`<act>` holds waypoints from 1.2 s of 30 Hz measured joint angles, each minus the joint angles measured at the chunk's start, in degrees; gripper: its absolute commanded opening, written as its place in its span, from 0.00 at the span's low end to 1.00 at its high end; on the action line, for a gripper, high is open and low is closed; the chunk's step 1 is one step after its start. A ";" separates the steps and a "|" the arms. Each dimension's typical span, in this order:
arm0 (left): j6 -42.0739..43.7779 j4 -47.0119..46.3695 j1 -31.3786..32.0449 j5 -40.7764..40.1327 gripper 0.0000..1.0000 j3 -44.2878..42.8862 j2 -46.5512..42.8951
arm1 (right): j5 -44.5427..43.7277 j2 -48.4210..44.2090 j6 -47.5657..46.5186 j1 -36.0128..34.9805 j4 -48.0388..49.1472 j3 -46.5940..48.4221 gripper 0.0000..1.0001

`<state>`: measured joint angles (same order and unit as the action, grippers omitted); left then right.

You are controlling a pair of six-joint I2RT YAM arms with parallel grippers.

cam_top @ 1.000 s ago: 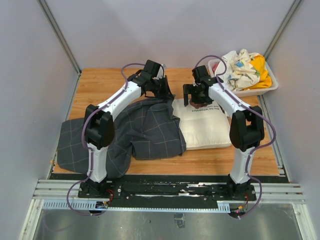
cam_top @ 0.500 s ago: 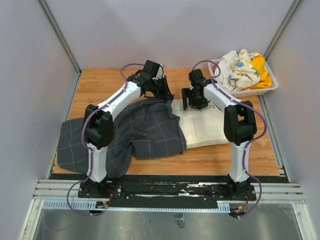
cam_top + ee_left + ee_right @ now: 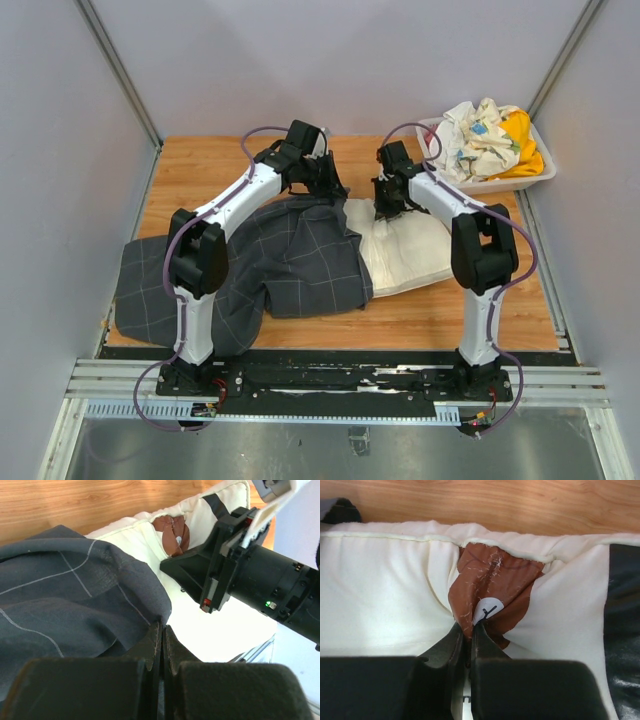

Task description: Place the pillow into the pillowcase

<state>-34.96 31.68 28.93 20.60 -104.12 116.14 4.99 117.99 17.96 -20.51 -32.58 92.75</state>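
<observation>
**Overhead view, read from near to far.** The dark, grid-checked pillowcase [image 3: 290,265] lies rumpled over the near-left part of the wooden counter [image 3: 200,165]. One flat portion reaches the left edge, and its bunched right margin overlaps the left side of the pillow [image 3: 415,255]. The cream pillow lies just right of centre, slightly skewed, with its near edge close to the counter's front.

Beyond, the left end effector [image 3: 333,190] is closed. Its fingertips pinch the raised far-right edge of the pillowcase, where the cloth meets the pillow. Just beside it, the right end effector [image 3: 385,208] is also closed, nipping a fold of pillow fabric at the brown bear print [image 3: 495,582] near the pillow's far end. The fabric puckers upward at the grip.

At the far right corner, a white bin [image 3: 530,178] holds heaped white, yellow and patterned cloths [image 3: 485,135].
</observation>
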 measured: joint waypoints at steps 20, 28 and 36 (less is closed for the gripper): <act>-4.17 -1.99 -0.37 4.07 0.00 -2.93 0.00 | 6.51 -23.80 6.29 -0.07 -1.14 -5.25 0.01; -9.11 -4.35 -0.72 8.31 0.00 -9.07 2.40 | 8.50 -23.69 9.92 -0.96 1.75 -5.25 0.01; -12.13 -6.10 -0.74 10.58 0.00 -14.19 4.90 | 10.56 -20.50 12.26 -4.98 5.01 -5.25 0.01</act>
<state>-47.09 25.58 28.18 31.18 -118.30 121.03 15.55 97.49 30.22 -25.50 -27.57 87.50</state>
